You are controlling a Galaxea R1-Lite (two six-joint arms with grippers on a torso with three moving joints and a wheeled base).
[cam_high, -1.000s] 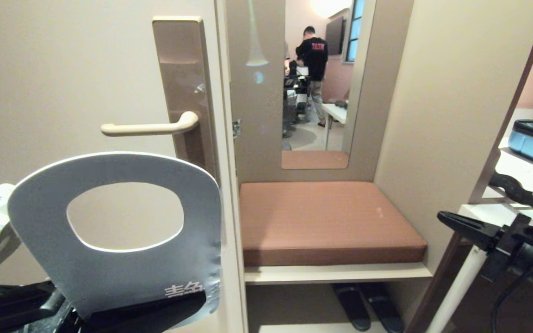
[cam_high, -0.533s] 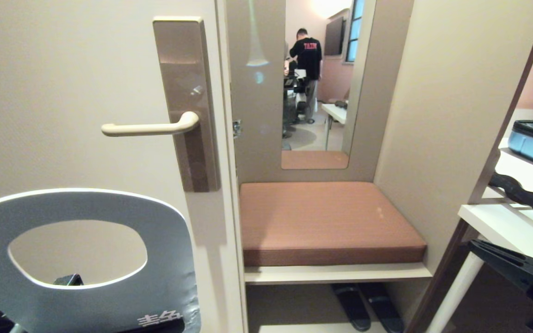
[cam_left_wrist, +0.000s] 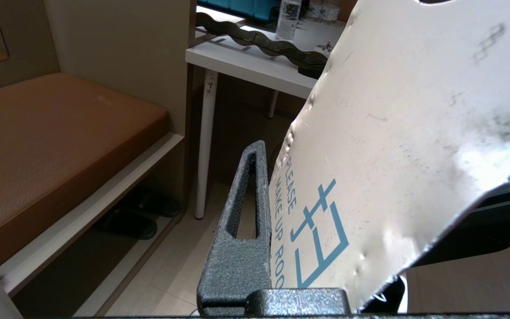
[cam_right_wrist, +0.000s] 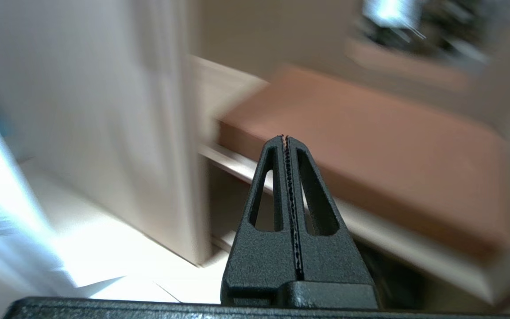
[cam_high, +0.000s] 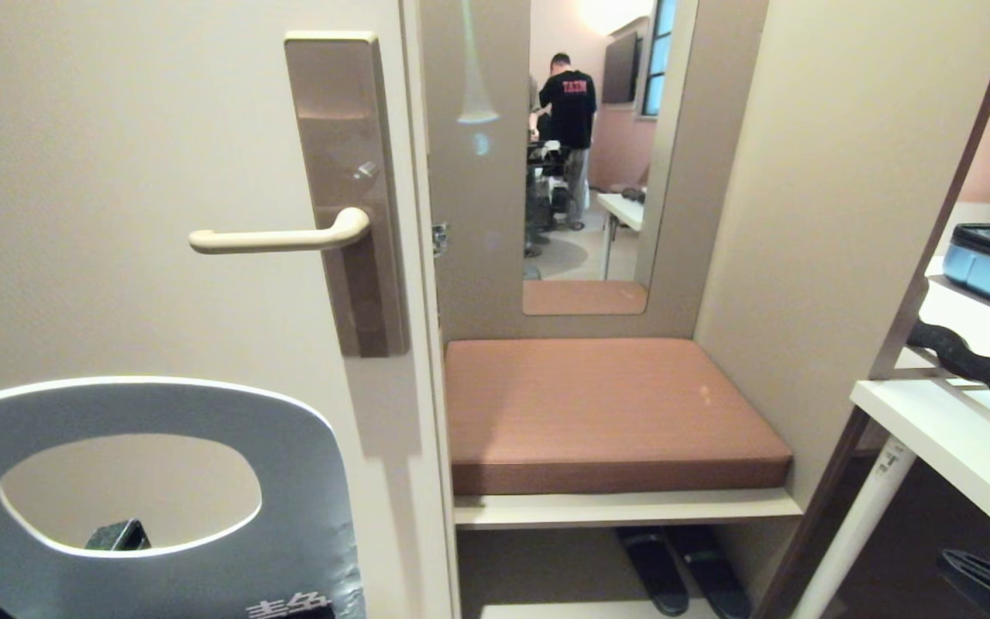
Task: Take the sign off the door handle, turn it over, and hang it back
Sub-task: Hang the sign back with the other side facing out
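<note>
Head view: the sign (cam_high: 289, 516) stands upright at the lower left, off the door handle (cam_high: 276, 238) and well below it. Its blue-grey face with white characters at the lower edge is turned toward the camera, and the door surface shows through its large oval hole. A dark fingertip shows through that hole at its lower rim. The handle lever is level and bare, mounted on the tall brown plate (cam_high: 340, 120) at the door's edge.

Left wrist view: the left gripper (cam_left_wrist: 308, 248) is clamped on the sign's lower part. One black finger (cam_left_wrist: 241, 239) lies against the white face, which carries blue print reading "PLEASE MAKE UP ROO..." beside a large blue character. The opposite finger is mostly hidden behind the sheet. The white face is dented and scuffed.

Right wrist view: the right gripper (cam_right_wrist: 287, 137) is clenched, its serrated pads pressed together with nothing between them. It is low down, pointing toward the brown cushion (cam_high: 607, 413) on the bench right of the door; the surroundings are blurred. In the head view, only a dark part at the bottom right corner may belong to this arm.

A person (cam_high: 571, 112) in a black shirt is reflected in the mirror above the bench, seen from behind.
</note>
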